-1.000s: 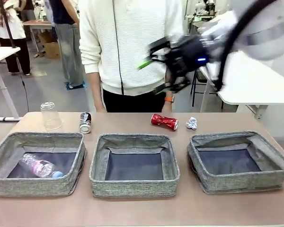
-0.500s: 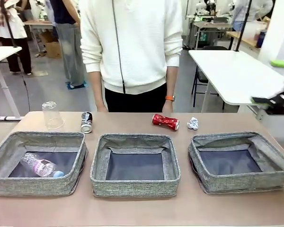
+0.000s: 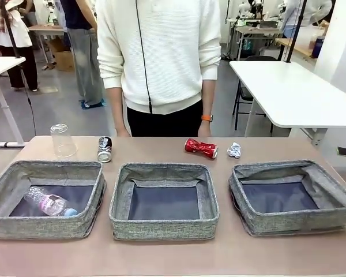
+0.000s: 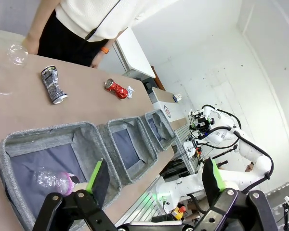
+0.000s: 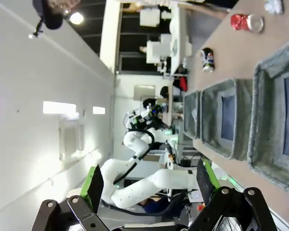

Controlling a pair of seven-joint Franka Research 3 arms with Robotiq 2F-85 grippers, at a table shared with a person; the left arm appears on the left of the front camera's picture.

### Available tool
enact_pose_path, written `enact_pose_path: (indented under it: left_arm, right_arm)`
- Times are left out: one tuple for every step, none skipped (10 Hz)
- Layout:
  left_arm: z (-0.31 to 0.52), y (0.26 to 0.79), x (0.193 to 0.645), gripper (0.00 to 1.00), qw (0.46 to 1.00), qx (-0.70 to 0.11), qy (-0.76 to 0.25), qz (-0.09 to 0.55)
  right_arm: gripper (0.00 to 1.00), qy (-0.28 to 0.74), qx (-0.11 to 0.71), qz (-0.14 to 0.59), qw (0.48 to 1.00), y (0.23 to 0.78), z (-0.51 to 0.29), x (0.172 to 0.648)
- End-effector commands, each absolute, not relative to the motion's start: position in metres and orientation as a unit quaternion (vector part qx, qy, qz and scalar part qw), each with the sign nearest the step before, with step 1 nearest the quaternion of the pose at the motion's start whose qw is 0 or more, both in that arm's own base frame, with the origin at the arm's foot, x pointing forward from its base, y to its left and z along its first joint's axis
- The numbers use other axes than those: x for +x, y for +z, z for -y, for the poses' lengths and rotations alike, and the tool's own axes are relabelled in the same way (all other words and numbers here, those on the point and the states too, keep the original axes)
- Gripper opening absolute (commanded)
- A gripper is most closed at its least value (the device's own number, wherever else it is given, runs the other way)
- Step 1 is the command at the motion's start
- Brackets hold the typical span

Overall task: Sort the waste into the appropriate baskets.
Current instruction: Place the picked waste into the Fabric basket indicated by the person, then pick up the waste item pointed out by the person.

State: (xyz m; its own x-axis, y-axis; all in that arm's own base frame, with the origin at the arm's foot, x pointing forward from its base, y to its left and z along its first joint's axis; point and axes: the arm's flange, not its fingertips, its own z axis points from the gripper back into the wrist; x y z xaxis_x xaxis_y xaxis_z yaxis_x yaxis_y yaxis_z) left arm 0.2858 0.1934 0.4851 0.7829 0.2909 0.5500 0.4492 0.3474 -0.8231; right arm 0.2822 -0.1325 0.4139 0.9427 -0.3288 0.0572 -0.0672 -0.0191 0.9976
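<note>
ok so, going left to right: the left pincer (image 4: 153, 168) hangs up above the left end of the tabletop (image 3: 161, 254) with its green-padded fingers spread wide and nothing between them, pointing nearly level across toward the right side. On the far side of the tabletop, toward its left end, the clear plastic cup (image 3: 62, 140) sits behind that basket and looks to be mouth down. Inside the left basket the clear plastic bottle (image 3: 48, 202) lies on its side on the dark bottom, toward the left wall, pinkish label showing. The crushed dark can (image 3: 104, 149) is near the cup on its right, about behind the gap between the left basket and the middle basket (image 3: 161, 228). The middle basket shows just its dark bottom. A person in a white sweater (image 3: 158, 52) stands at the far edge, with an orange wristband (image 3: 206, 118) on 1 arm. Right under that wrist the crushed red can (image 3: 200, 148) lies on its side, and the crumpled white paper ball (image 3: 234, 150) sits just beside it on the right, not touching. Both are behind the gap between the middle basket and the right basket (image 3: 288, 222), which also shows only its dark bottom. So that's 3 baskets in a row along the near side and 4 bits of waste on the bare tabletop behind them. The right pincer (image 5: 149, 173) is up off the right end, rolled sideways, fingers wide apart with nothing in them.
</note>
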Motion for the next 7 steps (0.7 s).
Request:
enact_pose_path:
  left_arm:
    - [-0.1929,0.4869,0.2865,1.00,0.745,-0.573,-0.059,0.335]
    - [-0.1929,0.4869,0.2865,1.00,0.745,-0.573,-0.059,0.335]
    - [-0.1929,0.4869,0.2865,1.00,0.745,-0.573,-0.059,0.335]
    - [-0.1929,0.4869,0.2865,1.00,0.745,-0.573,-0.059,0.335]
    - [-0.1929,0.4869,0.2865,1.00,0.745,-0.573,-0.059,0.335]
    - [-0.1929,0.4869,0.2865,1.00,0.745,-0.573,-0.059,0.335]
    - [-0.1929,0.4869,0.2865,1.00,0.745,-0.573,-0.059,0.335]
  right_arm:
    - [1.00,-0.085,0.714,0.107,0.687,0.4257,0.1149,0.2858]
    - [1.00,-0.085,0.714,0.107,0.687,0.4257,0.1149,0.2858]
    - [1.00,-0.085,0.714,0.107,0.687,0.4257,0.1149,0.2858]
    - [1.00,-0.085,0.714,0.107,0.687,0.4257,0.1149,0.2858]
    - [1.00,-0.085,0.714,0.107,0.687,0.4257,0.1149,0.2858]
    - [1.00,-0.085,0.714,0.107,0.687,0.4257,0.1149,0.2858]
    - [1.00,-0.085,0.714,0.107,0.687,0.4257,0.1149,0.2858]
